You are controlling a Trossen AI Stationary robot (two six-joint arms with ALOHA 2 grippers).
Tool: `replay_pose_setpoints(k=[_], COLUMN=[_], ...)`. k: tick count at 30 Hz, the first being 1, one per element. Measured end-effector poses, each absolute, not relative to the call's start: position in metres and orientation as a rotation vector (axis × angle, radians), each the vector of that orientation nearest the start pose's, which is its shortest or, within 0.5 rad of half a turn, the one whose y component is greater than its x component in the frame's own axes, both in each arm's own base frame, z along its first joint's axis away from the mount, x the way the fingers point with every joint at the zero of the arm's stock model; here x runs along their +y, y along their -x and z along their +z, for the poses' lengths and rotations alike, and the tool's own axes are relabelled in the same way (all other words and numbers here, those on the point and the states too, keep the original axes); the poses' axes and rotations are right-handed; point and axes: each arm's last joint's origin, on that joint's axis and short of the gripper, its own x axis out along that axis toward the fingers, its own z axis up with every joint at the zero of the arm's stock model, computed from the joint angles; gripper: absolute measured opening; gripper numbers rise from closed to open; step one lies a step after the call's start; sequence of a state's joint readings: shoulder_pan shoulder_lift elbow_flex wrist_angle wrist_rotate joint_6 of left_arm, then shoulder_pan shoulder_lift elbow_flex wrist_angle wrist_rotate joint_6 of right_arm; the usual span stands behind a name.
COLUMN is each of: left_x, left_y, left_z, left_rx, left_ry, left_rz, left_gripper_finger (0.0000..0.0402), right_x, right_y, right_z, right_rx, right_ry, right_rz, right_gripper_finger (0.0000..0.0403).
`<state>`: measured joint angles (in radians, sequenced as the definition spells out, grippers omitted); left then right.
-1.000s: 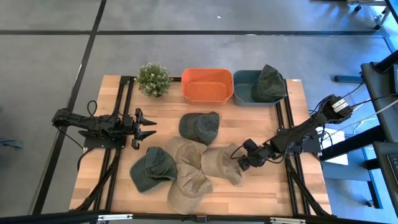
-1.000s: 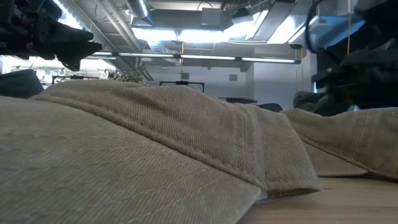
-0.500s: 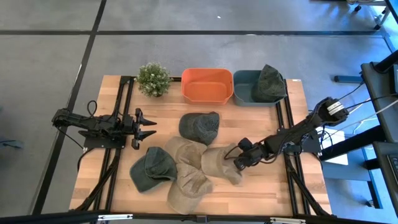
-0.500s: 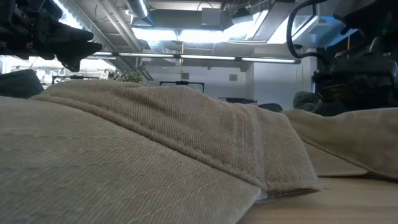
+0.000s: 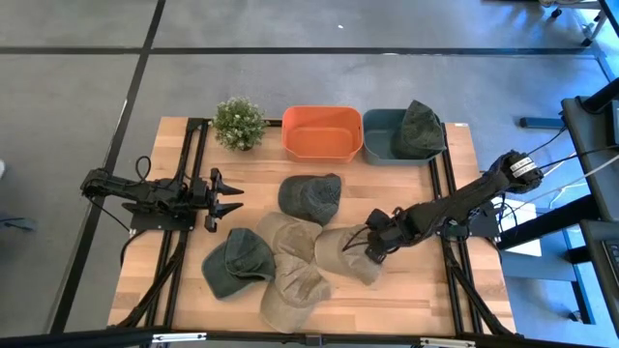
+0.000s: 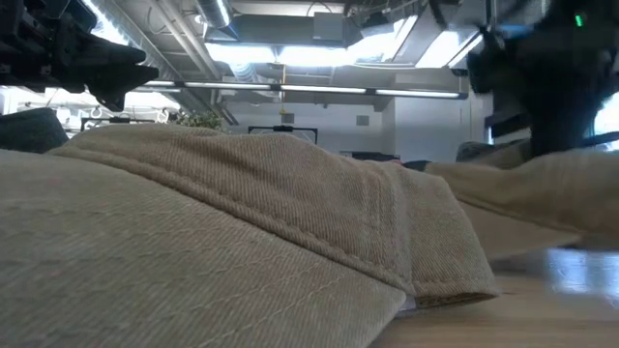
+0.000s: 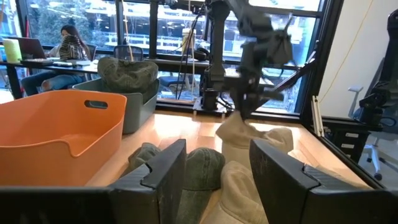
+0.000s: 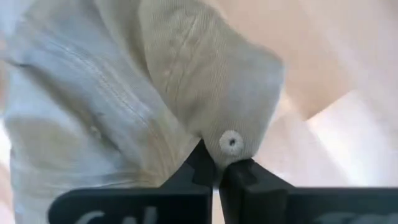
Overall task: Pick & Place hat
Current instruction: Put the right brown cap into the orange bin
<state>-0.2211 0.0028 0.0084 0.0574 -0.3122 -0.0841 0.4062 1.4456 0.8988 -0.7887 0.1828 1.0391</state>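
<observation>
Only the right wrist view shows it plainly: the right end effector point(image 8: 217, 171) is pinched tight on the tan hat point(image 8: 155, 81) just beside a stitched eyelet. From overhead that hat point(image 5: 343, 253) sits mid-counter point(image 5: 416, 290), its crown lifted compared with a second ago. The left end effector point(image 5: 232, 198) waits, fingers spread, holding nothing.

Grey floor point(image 5: 77, 87), bright windows point(image 7: 155, 25)

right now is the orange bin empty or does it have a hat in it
Empty: the high view shows only the bare inside of the orange bin. The grey bin beside it holds a dark green hat.
</observation>
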Motion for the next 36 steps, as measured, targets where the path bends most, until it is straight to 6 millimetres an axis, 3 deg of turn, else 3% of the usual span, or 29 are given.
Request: replay_pose_setpoints(k=[8, 19, 27, 36], left_x=[-0.012, -0.013, -0.013, -0.013], left_y=[-0.096, -0.097, -0.097, -0.097], left_z=[0.171, 0.170, 0.170, 0.170], left_rx=[-0.063, -0.047, -0.046, -0.046], left_ry=[0.100, 0.096, 0.095, 0.102], left_rz=[0.089, 0.090, 0.090, 0.090], left_gripper_finger=[0.0173, 0.0173, 0.0173, 0.0173], right_x=[0.079, 0.031, -0.026, -0.089], right_y=[-0.247, -0.238, -0.234, -0.235], right_z=[0.265, 0.361, 0.393, 0.396], right_rx=[1.174, 0.815, 0.686, 0.625], right_ry=[-0.288, -0.109, -0.103, -0.130], right_rz=[-0.423, -0.511, -0.669, -0.862], right_gripper_finger=[0.0007, 0.0007, 0.0006, 0.0006])
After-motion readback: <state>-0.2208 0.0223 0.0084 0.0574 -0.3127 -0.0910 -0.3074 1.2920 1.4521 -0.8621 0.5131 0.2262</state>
